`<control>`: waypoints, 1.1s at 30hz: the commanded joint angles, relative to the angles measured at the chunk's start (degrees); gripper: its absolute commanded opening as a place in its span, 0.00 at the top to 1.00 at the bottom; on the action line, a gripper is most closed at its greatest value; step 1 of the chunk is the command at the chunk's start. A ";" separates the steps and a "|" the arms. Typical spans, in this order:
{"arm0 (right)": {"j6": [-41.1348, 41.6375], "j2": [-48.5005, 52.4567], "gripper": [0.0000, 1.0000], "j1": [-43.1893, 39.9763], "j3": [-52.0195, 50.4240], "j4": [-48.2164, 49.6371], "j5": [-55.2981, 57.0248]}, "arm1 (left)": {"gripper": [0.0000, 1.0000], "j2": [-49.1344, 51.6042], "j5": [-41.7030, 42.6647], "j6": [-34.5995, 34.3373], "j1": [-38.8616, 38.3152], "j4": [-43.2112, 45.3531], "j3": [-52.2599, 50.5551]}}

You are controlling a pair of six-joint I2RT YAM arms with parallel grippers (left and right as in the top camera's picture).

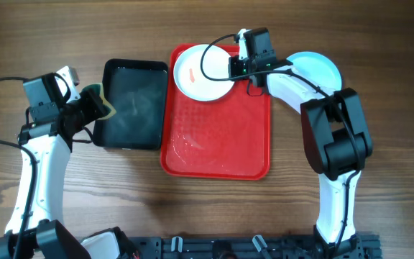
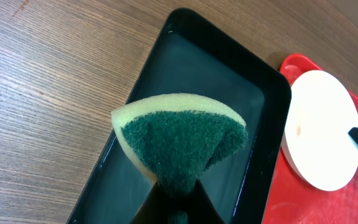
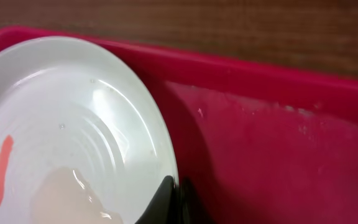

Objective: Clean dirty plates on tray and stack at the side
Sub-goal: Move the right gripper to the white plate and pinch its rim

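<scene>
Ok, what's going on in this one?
The left gripper holds a folded green sponge over the black tray, which looks wet. The right gripper pinches the right rim of the white plate at the far end of the red tray. The plate bears an orange-red smear, so it is not yet wiped. A light blue plate lies on the table right of that tray, partly behind the right arm.

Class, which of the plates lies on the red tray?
The white plate, marked with an orange-red smear, in the red tray's far left corner. The light blue plate lies off the tray, to its right.
</scene>
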 commanded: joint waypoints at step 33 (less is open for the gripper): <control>-5.31 -10.86 0.12 0.17 1.49 -41.62 -8.57 | 0.96 -0.46 0.68 1.29 -3.96 0.44 -0.39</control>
